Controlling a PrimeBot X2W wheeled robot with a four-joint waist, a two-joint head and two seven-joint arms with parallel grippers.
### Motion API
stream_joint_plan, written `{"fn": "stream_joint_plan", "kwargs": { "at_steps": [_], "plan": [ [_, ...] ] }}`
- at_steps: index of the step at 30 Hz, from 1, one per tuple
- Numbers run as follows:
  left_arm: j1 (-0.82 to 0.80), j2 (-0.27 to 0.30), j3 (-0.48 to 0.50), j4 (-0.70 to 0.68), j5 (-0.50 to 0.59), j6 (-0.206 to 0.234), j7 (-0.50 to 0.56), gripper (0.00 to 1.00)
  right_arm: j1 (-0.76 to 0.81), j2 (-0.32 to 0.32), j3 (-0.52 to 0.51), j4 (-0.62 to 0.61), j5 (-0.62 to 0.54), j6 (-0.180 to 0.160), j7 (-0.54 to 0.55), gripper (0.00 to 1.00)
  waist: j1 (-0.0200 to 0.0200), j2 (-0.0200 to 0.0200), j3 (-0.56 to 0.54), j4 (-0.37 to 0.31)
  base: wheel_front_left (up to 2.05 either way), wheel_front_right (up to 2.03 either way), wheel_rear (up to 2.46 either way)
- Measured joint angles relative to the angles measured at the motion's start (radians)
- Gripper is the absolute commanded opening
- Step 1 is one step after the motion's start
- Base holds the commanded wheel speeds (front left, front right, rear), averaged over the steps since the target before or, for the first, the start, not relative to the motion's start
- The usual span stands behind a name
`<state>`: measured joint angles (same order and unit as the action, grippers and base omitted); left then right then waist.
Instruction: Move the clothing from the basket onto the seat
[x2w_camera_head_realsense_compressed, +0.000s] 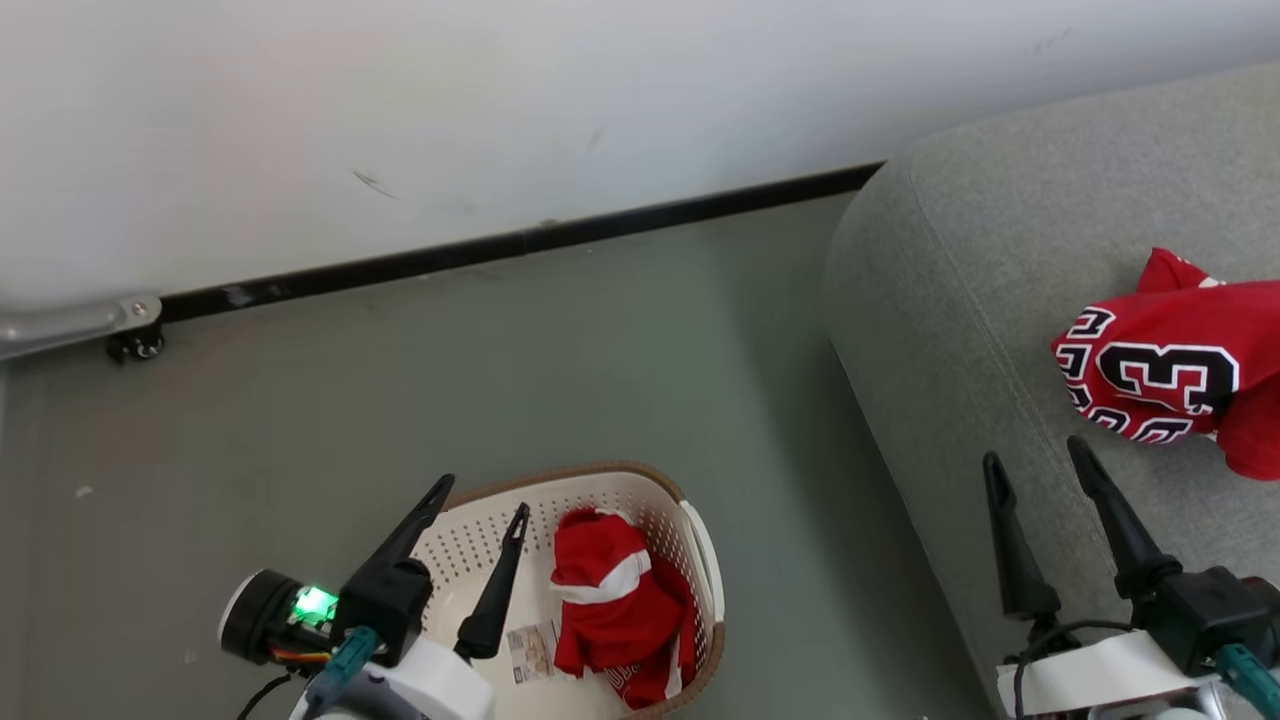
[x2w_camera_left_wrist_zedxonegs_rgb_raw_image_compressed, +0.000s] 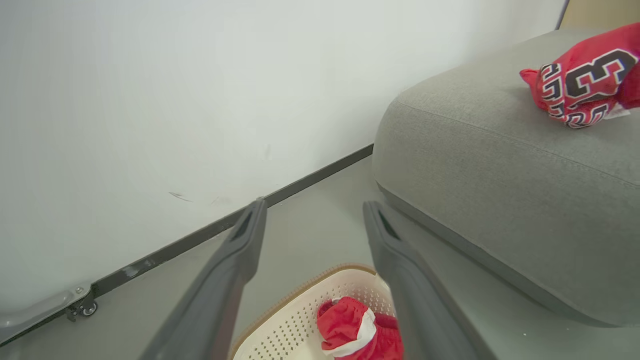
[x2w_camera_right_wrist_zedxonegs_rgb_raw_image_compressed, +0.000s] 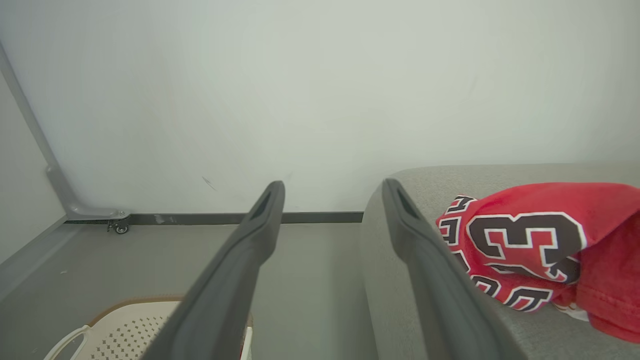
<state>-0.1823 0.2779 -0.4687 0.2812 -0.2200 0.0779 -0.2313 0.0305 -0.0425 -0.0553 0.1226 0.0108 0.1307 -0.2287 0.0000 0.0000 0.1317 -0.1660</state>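
Left gripper (x2w_camera_head_realsense_compressed: 485, 494) gapes, seemingly above basket (x2w_camera_head_realsense_compressed: 600, 467) holding shorts (x2w_camera_head_realsense_compressed: 600, 575).

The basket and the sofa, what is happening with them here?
The job is moving red clothing from the basket to the grey sofa. The jersey lies on the sofa; the shorts lie in the basket. The left gripper hangs open above the basket, the right gripper open over the sofa's edge, both empty.

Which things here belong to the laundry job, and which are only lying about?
Belong to the job: the red shorts, in the basket; the jersey, on the sofa; the left gripper and the right gripper, both open.
Only lying about: the black baseboard; the grey bracket with a small wheel.
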Motion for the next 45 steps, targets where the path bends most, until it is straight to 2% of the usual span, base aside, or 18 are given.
{"fn": "stream_joint_plan", "kwargs": {
  "at_steps": [24,39,45],
  "plan": [
    [-0.194,-0.024,-0.109,0.188,0.121,-0.057,0.02,1.0,-0.135,0.0,-0.011,-0.022,0.043,0.0,-0.01,1.0,0.0,0.0,0.217,-0.08,0.0,0.0,0.0],
    [-0.279,-0.008,-0.136,0.337,0.173,-0.07,0.02,1.0,-0.224,0.0,-0.004,-0.023,0.066,0.0,-0.015,1.0,0.0,0.0,0.336,-0.13,0.0,0.0,0.0],
    [-0.311,-0.021,-0.153,0.391,0.192,-0.078,0.021,1.0,-0.246,0.0,0.006,-0.021,0.08,0.0,-0.019,1.0,0.0,0.0,0.379,-0.151,0.0,0.0,0.0]
  ]
}}
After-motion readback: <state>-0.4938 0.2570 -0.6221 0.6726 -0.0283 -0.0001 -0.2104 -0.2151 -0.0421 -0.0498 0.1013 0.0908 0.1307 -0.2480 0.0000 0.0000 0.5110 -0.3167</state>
